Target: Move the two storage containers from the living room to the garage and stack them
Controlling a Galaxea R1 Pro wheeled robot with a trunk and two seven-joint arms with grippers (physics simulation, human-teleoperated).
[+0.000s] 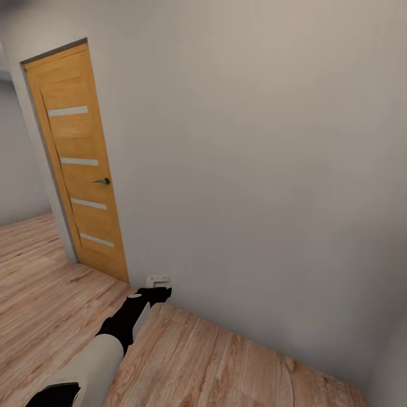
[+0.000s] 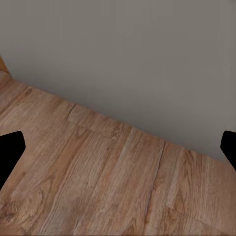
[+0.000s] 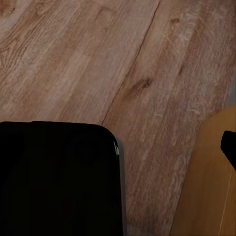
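Wooden door (image 1: 79,164) at left, left arm (image 1: 121,328) low in front, blank wall (image 1: 254,169) ahead. Left tool (image 2: 118,147) spread wide, empty, over plank floor (image 2: 98,182). Right tool: open, empty. No containers visible, so their direction can't be judged; in transit.

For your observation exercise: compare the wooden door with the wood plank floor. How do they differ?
The door stands upright in the wall; the floor lies flat. The door is smooth orange-yellow with pale horizontal strips and a dark handle; the floor is paler, pinkish-brown, grainy planks. Both look like wood.
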